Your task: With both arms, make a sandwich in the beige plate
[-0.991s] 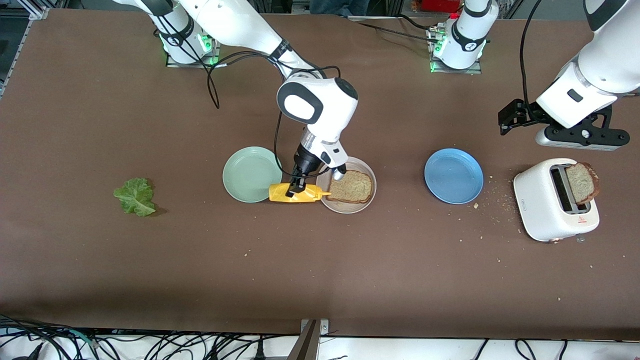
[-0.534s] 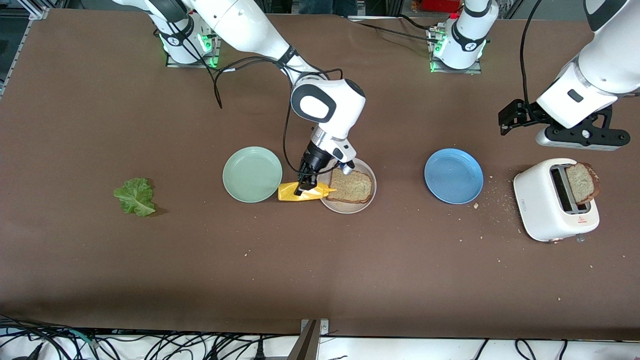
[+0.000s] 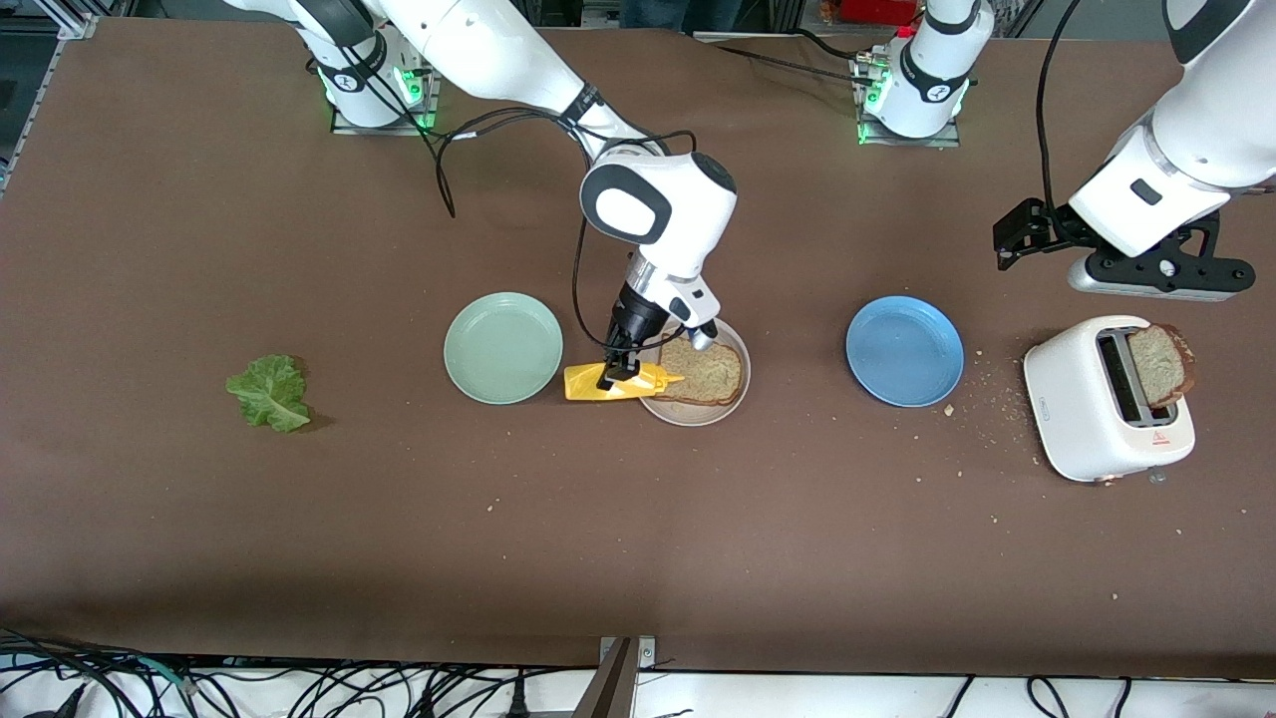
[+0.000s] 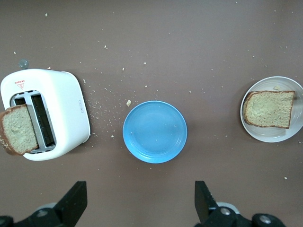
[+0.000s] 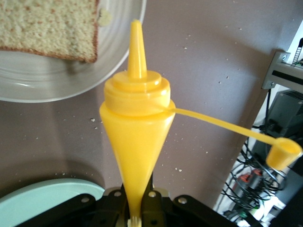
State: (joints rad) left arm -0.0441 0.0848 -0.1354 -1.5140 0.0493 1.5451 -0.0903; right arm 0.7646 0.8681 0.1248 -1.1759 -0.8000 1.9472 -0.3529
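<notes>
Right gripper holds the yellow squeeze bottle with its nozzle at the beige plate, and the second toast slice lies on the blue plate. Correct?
Not quite. The blue plate is bare; the second toast slice stands in the toaster, as the front view shows. The rest holds.

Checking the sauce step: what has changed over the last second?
The right gripper, shut on the yellow squeeze bottle, carried it toward the toast slice on the beige plate, nozzle over the rim. The left gripper waits open above the toaster; everything else stayed.

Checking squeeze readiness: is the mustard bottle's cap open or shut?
Open: the yellow bottle shows a bare nozzle, and its cap dangles off on its tether.
</notes>
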